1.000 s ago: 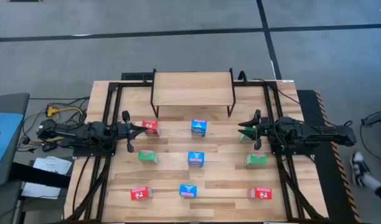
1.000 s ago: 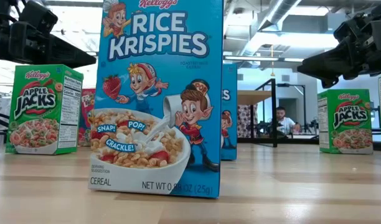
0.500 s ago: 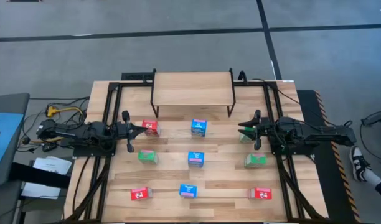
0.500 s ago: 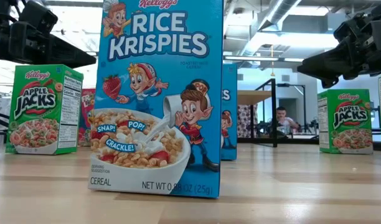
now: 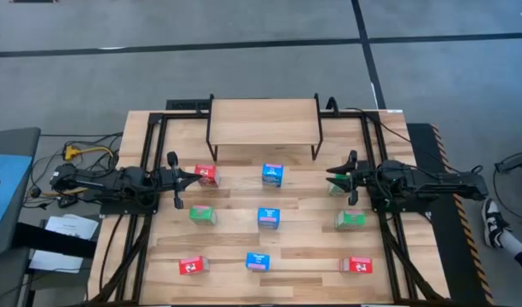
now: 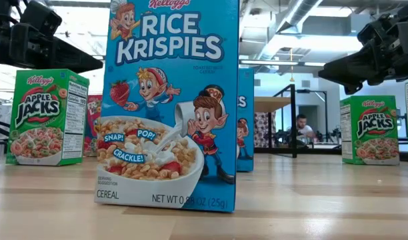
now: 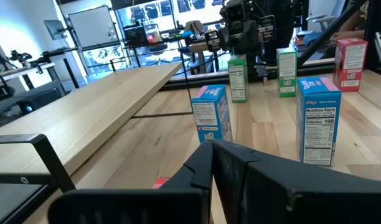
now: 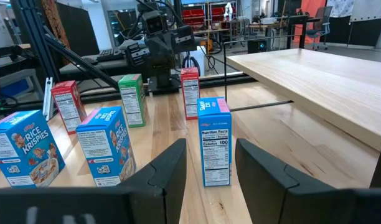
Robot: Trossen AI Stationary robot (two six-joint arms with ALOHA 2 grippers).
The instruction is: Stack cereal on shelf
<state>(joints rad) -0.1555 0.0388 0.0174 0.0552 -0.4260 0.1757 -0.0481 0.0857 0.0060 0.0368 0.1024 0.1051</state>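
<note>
Right gripper (image 5: 332, 180) beside green box (image 5: 335, 188)

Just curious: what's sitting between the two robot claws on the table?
In the high view, one blue cereal box stands between the left claw and right claw; a red box sits right at the left claw's tip.

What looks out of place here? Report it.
Nothing stands out: the cereal boxes stand upright in tidy rows on the table, none tipped or crushed, none yet on the shelf.
</note>
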